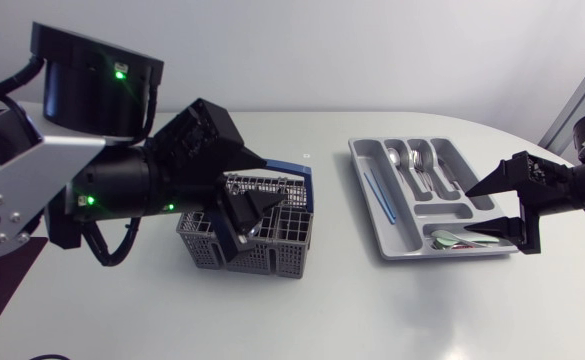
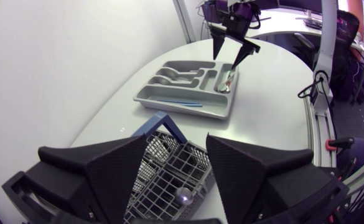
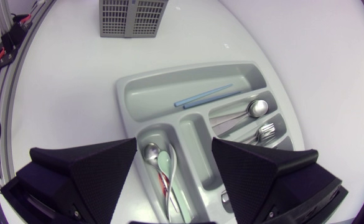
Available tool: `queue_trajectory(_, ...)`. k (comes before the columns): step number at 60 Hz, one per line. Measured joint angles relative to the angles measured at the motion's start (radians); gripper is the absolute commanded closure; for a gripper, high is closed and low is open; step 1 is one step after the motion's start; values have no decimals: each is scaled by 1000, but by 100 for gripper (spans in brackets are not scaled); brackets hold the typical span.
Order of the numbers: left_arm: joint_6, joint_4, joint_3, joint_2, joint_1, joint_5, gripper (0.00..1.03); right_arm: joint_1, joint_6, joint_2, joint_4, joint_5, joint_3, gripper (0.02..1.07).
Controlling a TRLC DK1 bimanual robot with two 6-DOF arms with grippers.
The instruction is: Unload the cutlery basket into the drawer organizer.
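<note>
The left gripper (image 1: 244, 225) is held low over the cutlery basket (image 1: 287, 255), toward the left of the table. Its fingers are spread wide and nothing is gripped. It seems to be placed there so that a piece can be picked out next. In the left wrist view a round shiny end (image 2: 183, 196) is seen poking up in the basket, between the fingers. The basket walls are close, so little room is left and a straight way down is likely needed.

Bare table is seen between the basket and the drawer organizer (image 1: 364, 165), so a clear path across is given. Thin blue sticks (image 1: 377, 195) are laid in the long slot, and spoons and a fork (image 1: 419, 165) in the middle slots.

The right gripper (image 1: 470, 214) is held over the organizer's end slot, where more spoons (image 1: 454, 240) are kept. Its fingers are open too, and nothing is held. It is near the table's right edge
</note>
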Motion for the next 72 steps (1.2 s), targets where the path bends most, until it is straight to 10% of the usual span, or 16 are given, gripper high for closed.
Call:
queue_trajectory(21, 40, -56, -58, -56, 3, -11, 36, 60, 113, -223, 1, -35, -162, 17)
queue_trajectory(43, -60, -111, -104, -74, -167, -356, 37, 251, 428, -410, 109, 11, -238, 17)
queue_trajectory(72, -62, 204, -369, -148, -281, -558, 37, 301, 505, -460, 162, 48, -312, 17)
